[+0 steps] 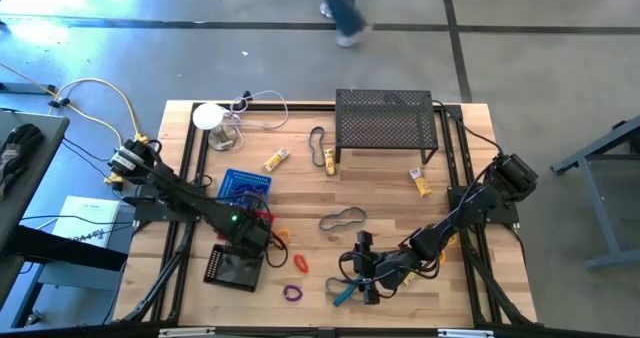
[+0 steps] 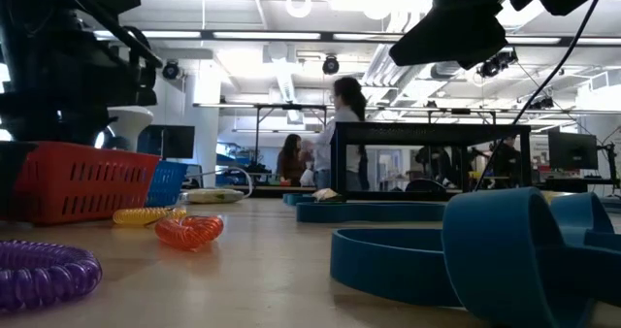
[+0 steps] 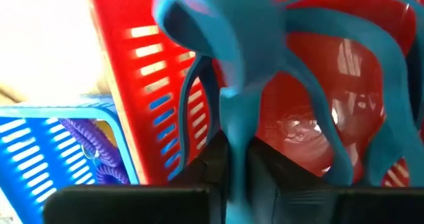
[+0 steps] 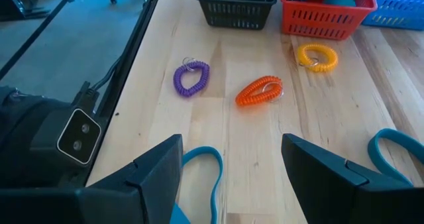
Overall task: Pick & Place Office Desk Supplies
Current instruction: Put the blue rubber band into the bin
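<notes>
Left gripper (image 3: pixel 238 164) over red basket (image 3: pixel 331 118), fingers clamped on blue elastic loop (image 3: pixel 265 45). Right gripper (image 4: pixel 228 164) low over the table (image 4: pixel 265 151), fingers spread, another blue loop (image 4: pixel 202 159) below them

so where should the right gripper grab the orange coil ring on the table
Come straight down on the orange coil ring, fingers across one long side of the loop. It lies flat on bare wood, apart from the purple ring and yellow ring. The right gripper is open, short of it.
</notes>
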